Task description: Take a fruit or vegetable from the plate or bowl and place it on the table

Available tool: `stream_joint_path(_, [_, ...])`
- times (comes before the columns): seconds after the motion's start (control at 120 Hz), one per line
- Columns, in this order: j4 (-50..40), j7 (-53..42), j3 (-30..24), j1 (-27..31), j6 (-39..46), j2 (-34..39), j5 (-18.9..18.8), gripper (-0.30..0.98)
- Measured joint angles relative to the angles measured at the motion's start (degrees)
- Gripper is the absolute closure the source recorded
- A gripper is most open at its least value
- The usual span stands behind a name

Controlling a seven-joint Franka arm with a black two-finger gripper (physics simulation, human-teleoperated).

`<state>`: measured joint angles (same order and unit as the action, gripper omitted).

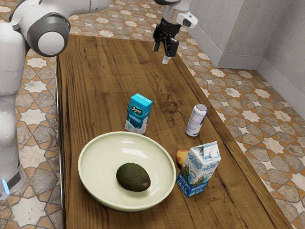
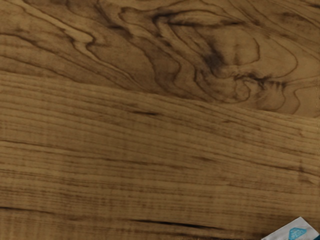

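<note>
1. Table [image 1: 105, 71] of brown wood, grain running along its length, darker swirls and a knot or two on the far half; my wrist view looks down onto that wood, wavy figure in one part, straighter lines in the other
2. Room: floor [image 1: 35, 114] in patterned tile, cream stars among orange and grey-brown pieces; plain grey wall [image 1: 281, 43] with a pale skirting [image 1: 238, 62] at the exterior view's right
3. On the wood: upright teal carton [image 1: 139, 114] just beyond the bowl, white-and-purple can [image 1: 196, 120] to the exterior view's right of it, blue-and-white carton [image 1: 198, 169] near the bowl, and a red-and-yellow fruit [image 1: 181, 157] partly hidden behind that last carton
4. Wrist view also catches a pale corner with a blue mark [image 2: 295, 231]; I can't tell what it belongs to
5. Gripper [image 1: 162, 55] hangs over the table's far end, near the exterior view's top; I read the fingers [image 1: 172, 47] as parted, nothing between them
6. Avocado [image 1: 133, 177], dark green, lies on its side inside the wide pale-green bowl [image 1: 105, 148], brownish tip toward the exterior view's right
7. From the fingers it is well apart, lower down and much nearer the exterior camera, with the teal carton standing between in that view
</note>
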<state>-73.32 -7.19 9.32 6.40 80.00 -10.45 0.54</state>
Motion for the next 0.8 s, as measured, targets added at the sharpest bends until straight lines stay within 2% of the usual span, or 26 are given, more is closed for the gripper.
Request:
stream_joint_path(0.375, [0.42, -1.33, -0.19, 0.74, -0.61, 0.10, 0.86, 0.00])
stream_joint_path(0.5, [10.38, -0.74, -2.44, 0.23, -1.15, 4.84, -0.85, 0.00])
stream_joint_path(0.608, [12.08, 1.01, -5.97, -1.94, -2.01, 6.04, -1.52, 0.00])
stream_joint_path(0.683, [12.08, 1.72, -6.40, -2.50, -2.82, 4.58, -1.58, 0.00])
stream_joint_path(0.742, [11.24, 1.75, -6.92, -1.70, -2.56, 2.26, -0.44, 0.00])
stream_joint_path(0.8, [10.67, 1.79, -7.29, -3.23, -1.90, -0.34, 1.63, 0.00])
